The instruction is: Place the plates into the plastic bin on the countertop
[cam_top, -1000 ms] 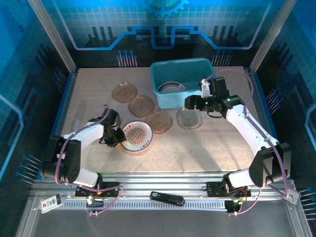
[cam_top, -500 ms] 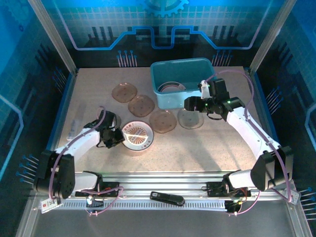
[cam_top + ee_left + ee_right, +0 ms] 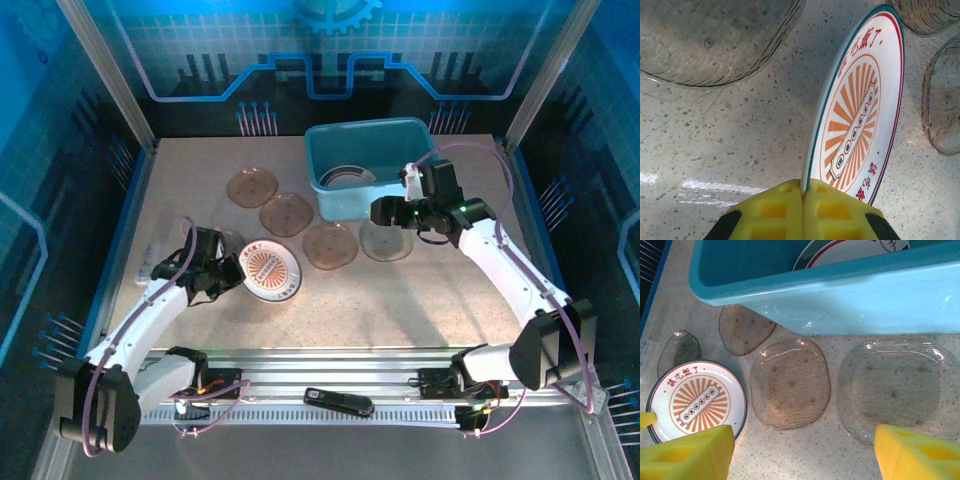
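Beside teal bin (image 3: 345,203): five smoky plates (image 3: 287,213); left jaws clamp patterned plate (image 3: 272,270) rim, right jaws wide, empty.

Orange-sunburst plate (image 3: 270,271) tilted; five smoky plates (image 3: 331,245) near teal bin (image 3: 350,203).

Desk (image 3: 420,300): beige, speckled, blue edging.

On it:
- Teal bin (image 3: 350,200), far centre, long side facing the near edge.
- 5 smoky plates (image 3: 286,213), translucent, rounded-square, flat, 4 in a loose diagonal line from far left toward the bin's near wall. 1 sits apart at far left; 1 lies by the bin's left near corner; the last 2 lie side by side just in front of the bin, the right one paler. The fifth is partly hidden behind the left gripper.
- White plate (image 3: 272,270), round, dark green and red rim, orange sunburst centre, near left, just beside the third smoky plate. It does not lie flat.
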